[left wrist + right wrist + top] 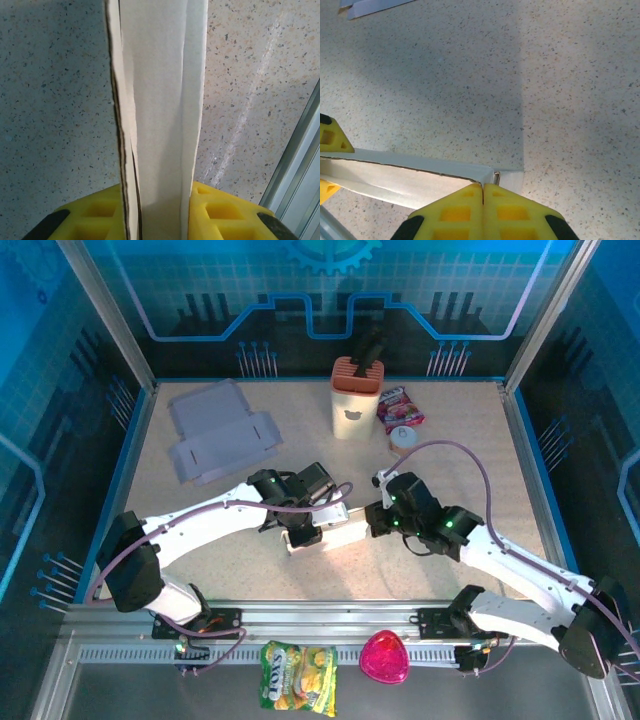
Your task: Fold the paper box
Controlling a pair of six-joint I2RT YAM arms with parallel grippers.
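paper box (220, 430) x2 | snack bag (400, 408) x2 | holder (357, 395) x1 | pink obj (385, 658) x1 | wht disc (404, 438) x1

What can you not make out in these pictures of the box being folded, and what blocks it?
- Top view: how far the box is folded; the left claw and right claw cover its ends.
- Left wrist view: the box's far end, cut off by the top edge.
- Right wrist view: whether the shut right claw pinches the box; its fingers hide the contact.
- Top view: print on the packet, too small.

Matt paper box (160, 125), speckled smooth tabletop (50, 100)
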